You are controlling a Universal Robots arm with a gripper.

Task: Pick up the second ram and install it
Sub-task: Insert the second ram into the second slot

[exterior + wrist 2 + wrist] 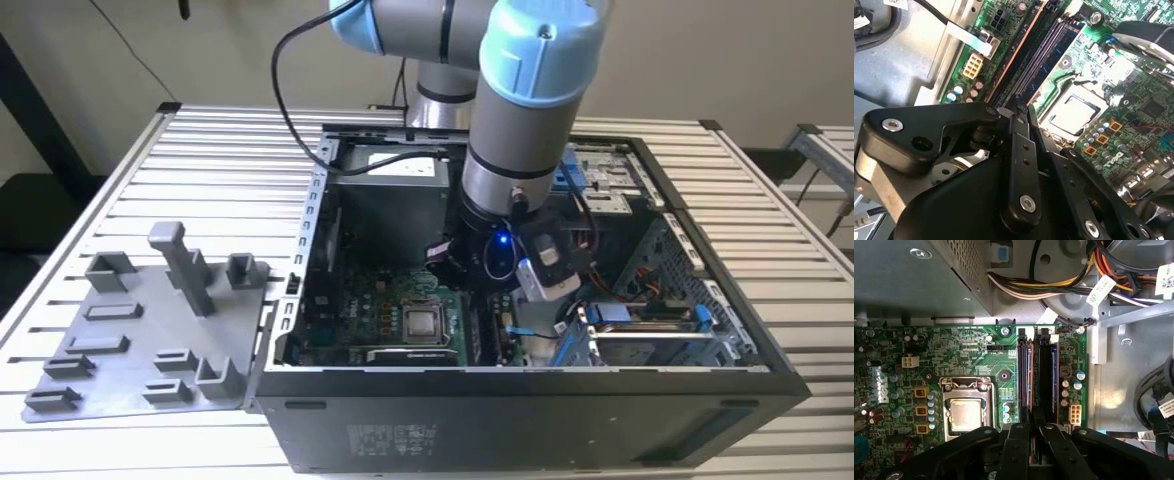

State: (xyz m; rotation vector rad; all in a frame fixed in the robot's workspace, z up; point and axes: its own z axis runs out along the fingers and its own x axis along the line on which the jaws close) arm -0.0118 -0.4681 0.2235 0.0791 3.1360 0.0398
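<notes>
Gripper over slots — second ram seated, just beside

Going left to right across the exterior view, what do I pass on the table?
Grey plastic tray with upright holders → open computer case's left wall → processor on the green board → robot arm's tool end → blue drive clips.

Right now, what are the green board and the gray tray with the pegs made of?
The green board looks like glossy lacquered circuit board, judging by its shiny green coat and soldered metal parts. The gray tray in the exterior view looks like matte plastic, possibly printed: even dull gray, blocky molded pegs.
</notes>
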